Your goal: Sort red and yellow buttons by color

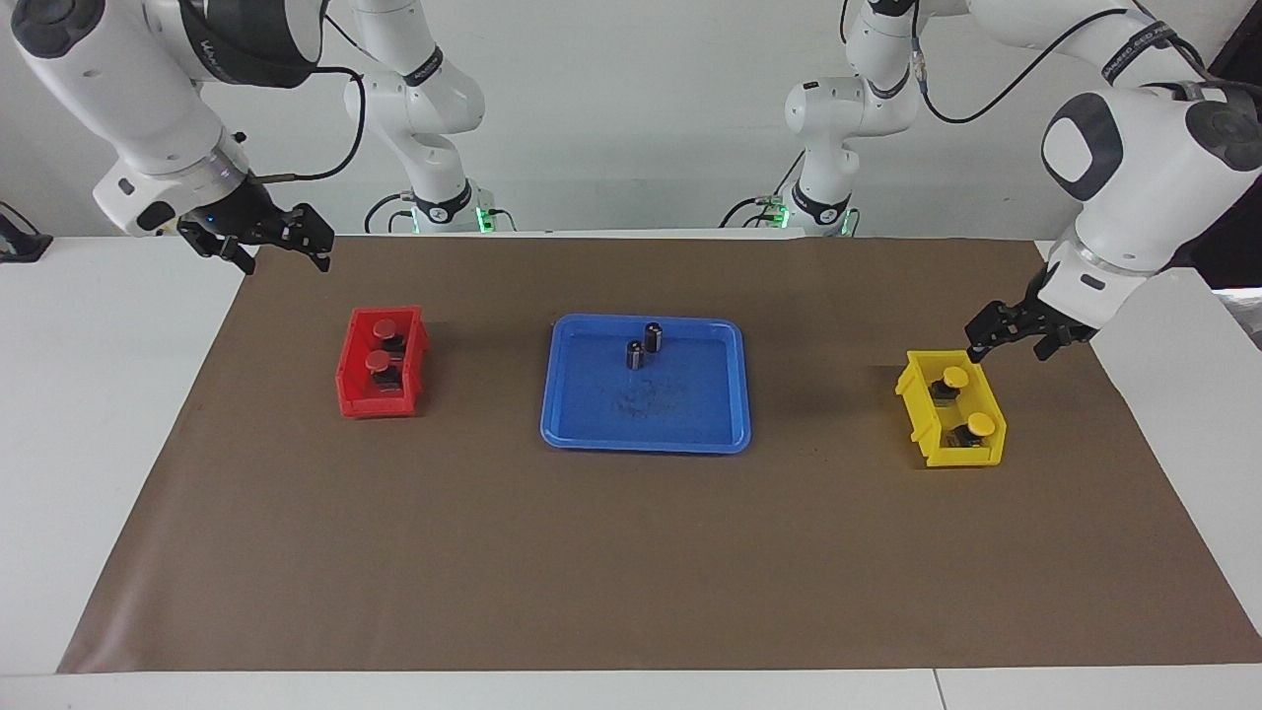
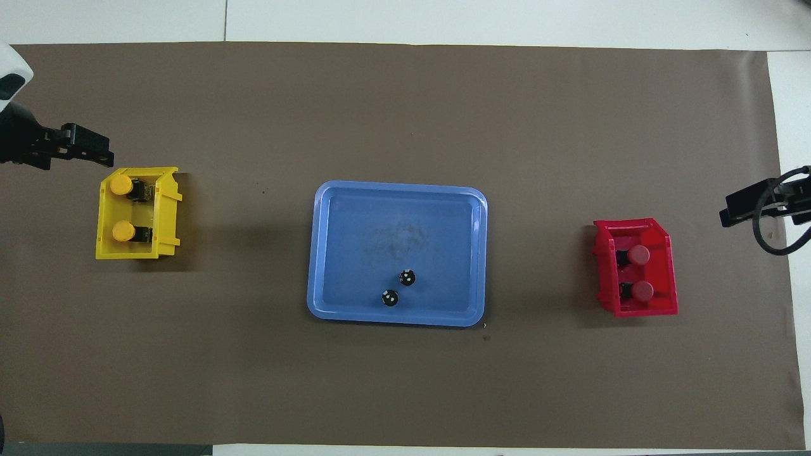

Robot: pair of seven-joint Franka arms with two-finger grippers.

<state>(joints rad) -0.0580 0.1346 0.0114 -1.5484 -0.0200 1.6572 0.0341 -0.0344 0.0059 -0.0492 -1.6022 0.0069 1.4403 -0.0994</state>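
Two yellow buttons (image 1: 953,378) (image 1: 979,424) sit in the yellow bin (image 1: 961,456) at the left arm's end of the table; from overhead the buttons (image 2: 121,185) (image 2: 123,231) lie inside the bin (image 2: 166,215). Two red buttons (image 1: 387,327) (image 1: 378,362) rest in the red bin (image 1: 380,406) at the right arm's end. My left gripper (image 1: 1006,345) hangs open and empty above the yellow bin's edge farther from the robots. The right gripper (image 1: 283,251) waits open and empty over the mat's end, clear of the red bin.
A blue tray (image 1: 646,441) lies mid-table between the bins, holding two small dark cylinders (image 1: 653,335) (image 1: 635,354) near its robot-side edge. A brown mat (image 1: 631,552) covers the table.
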